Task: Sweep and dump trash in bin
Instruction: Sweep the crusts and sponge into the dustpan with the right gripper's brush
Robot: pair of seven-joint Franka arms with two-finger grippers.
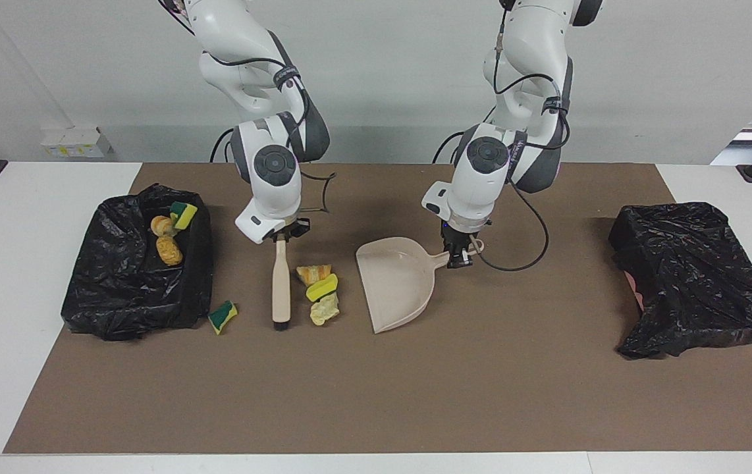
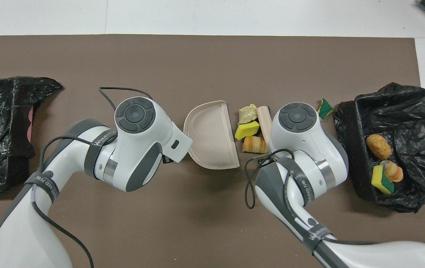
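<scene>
We see two glossy white arms (image 1: 270, 59) with dark grey joint bands and round grey end caps (image 2: 135, 113). Thin black cables (image 1: 521, 257) loop beside each wrist. Black straps bear small white lettering, possibly a brand name.
</scene>
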